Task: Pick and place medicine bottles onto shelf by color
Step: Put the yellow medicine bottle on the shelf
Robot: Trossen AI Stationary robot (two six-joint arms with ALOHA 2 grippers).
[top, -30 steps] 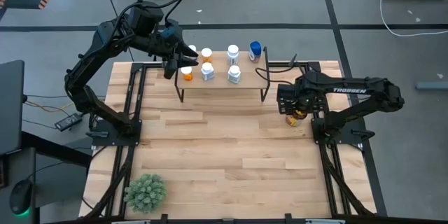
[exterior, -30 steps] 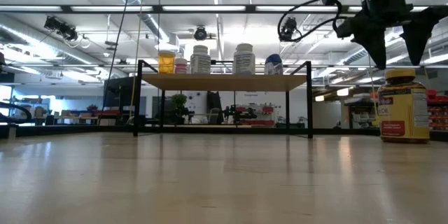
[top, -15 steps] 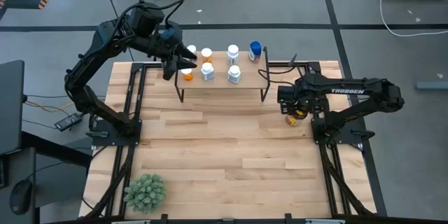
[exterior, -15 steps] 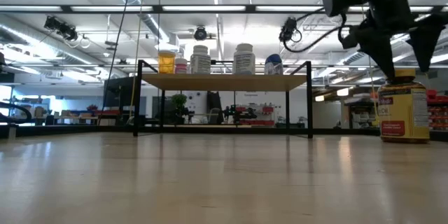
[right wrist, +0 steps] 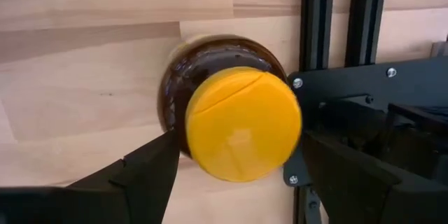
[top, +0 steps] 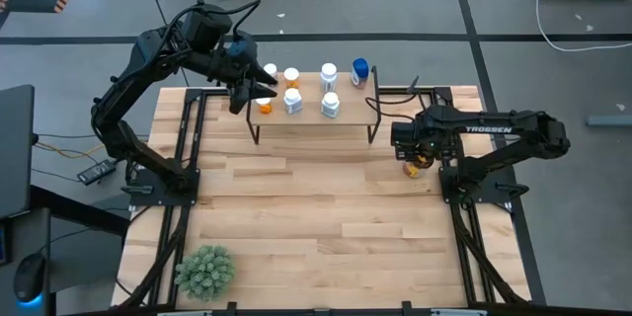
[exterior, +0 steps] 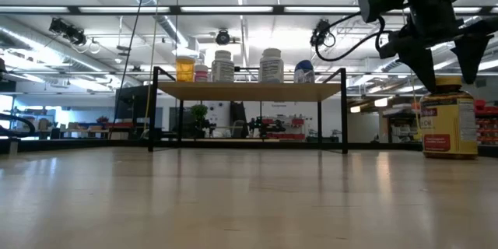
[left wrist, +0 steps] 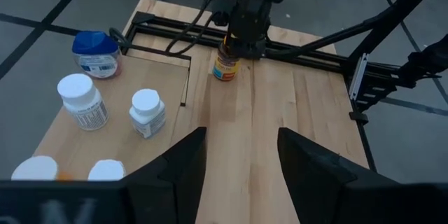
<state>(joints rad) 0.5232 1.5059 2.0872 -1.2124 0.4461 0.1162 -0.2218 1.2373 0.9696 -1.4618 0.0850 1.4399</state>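
The shelf (top: 348,118) stands at the table's far middle. On it stand several medicine bottles: orange ones (top: 264,105) at its left, white ones (top: 330,106) in the middle and a blue one (top: 360,69) at its far right corner. My left gripper (left wrist: 241,136) hovers open above the shelf's left end, with nothing between its fingers. A dark amber bottle (exterior: 449,120) with a yellow cap (right wrist: 241,122) stands upright on the table to the right of the shelf. My right gripper (exterior: 450,74) points straight down over it, open. One of its fingers stands on each side of the cap, apart from it.
Black frame rails (right wrist: 329,21) run close beside the amber bottle, on the table's right side. A green spiky plant (top: 205,269) sits near the front left corner. The middle of the wooden tabletop (top: 326,207) is free room.
My right gripper has sunk a little toward the amber bottle, so its open fingers now reach down beside the yellow cap. The bottle and the shelf's bottles have stayed where they were.
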